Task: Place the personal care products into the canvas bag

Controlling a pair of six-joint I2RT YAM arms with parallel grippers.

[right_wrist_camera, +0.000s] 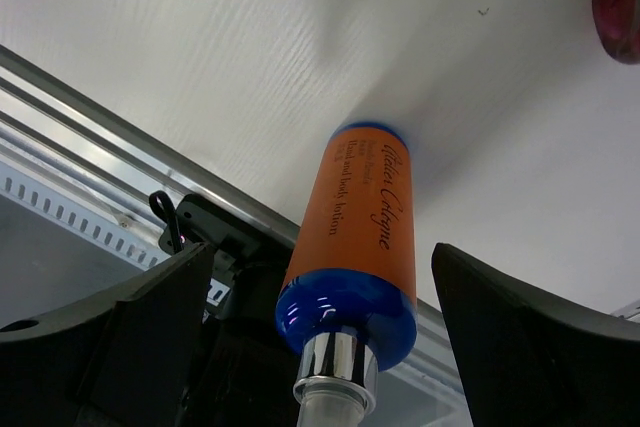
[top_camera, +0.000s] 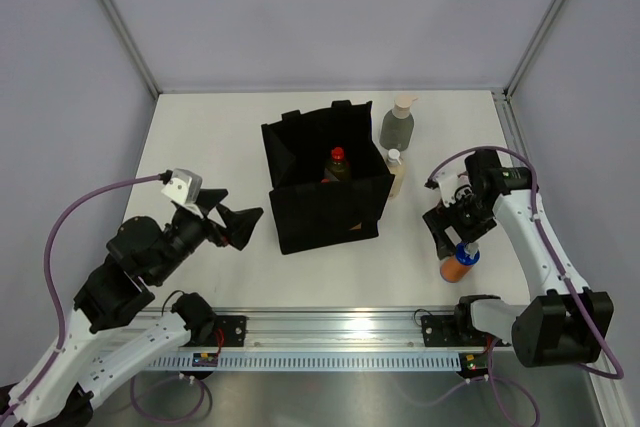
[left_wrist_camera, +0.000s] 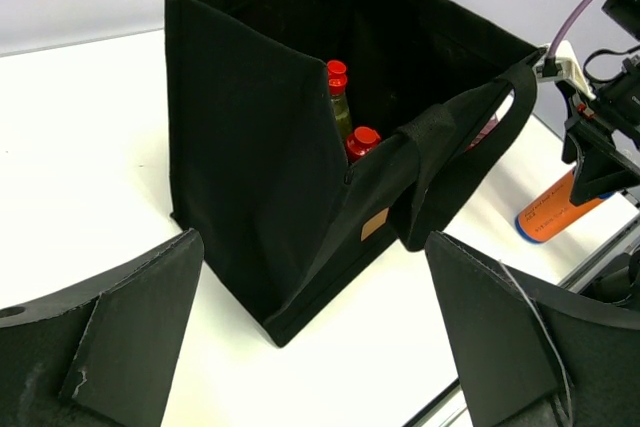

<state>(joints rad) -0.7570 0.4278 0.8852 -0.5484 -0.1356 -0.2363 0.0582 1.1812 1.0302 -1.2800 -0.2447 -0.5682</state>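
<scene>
Tabletop [top_camera: 200, 137], white, pale-walled, under canvas bag [top_camera: 325, 217]

I see a white table [top_camera: 200, 147] with a slotted metal rail [top_camera: 340, 355] along its near edge. Pale grey walls [top_camera: 330, 7] enclose it on three sides.

Red-capped bottle [left_wrist_camera: 339, 97] inside black canvas bag [left_wrist_camera: 250, 167]

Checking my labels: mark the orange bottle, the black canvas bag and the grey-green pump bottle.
orange blue-capped bottle [right_wrist_camera: 365, 217]: right wrist view, on its orange labelled body.
black canvas bag [top_camera: 325, 217]: top external view, on its near outer wall.
grey-green pump bottle [top_camera: 396, 131]: top external view, on its body below the pump.
</scene>
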